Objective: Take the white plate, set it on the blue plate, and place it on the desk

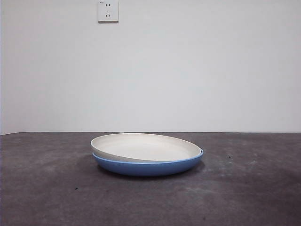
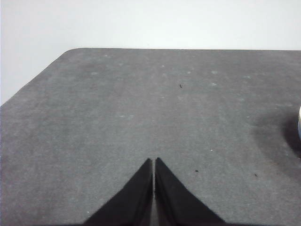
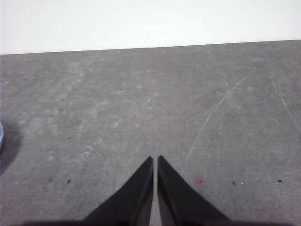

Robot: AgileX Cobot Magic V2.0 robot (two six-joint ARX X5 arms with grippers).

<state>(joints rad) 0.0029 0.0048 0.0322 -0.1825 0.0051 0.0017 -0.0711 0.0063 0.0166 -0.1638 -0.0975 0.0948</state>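
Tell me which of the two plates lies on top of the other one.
The white plate lies on top, tilted inside the blue plate, which alone rests on the desk.

The white plate (image 1: 143, 147) is sitting tilted inside the blue plate (image 1: 148, 166) in the middle of the desk (image 1: 47, 188). These two are the only things standing in the way. Flat desk is lying open on both sides of them, in front, and above them too.
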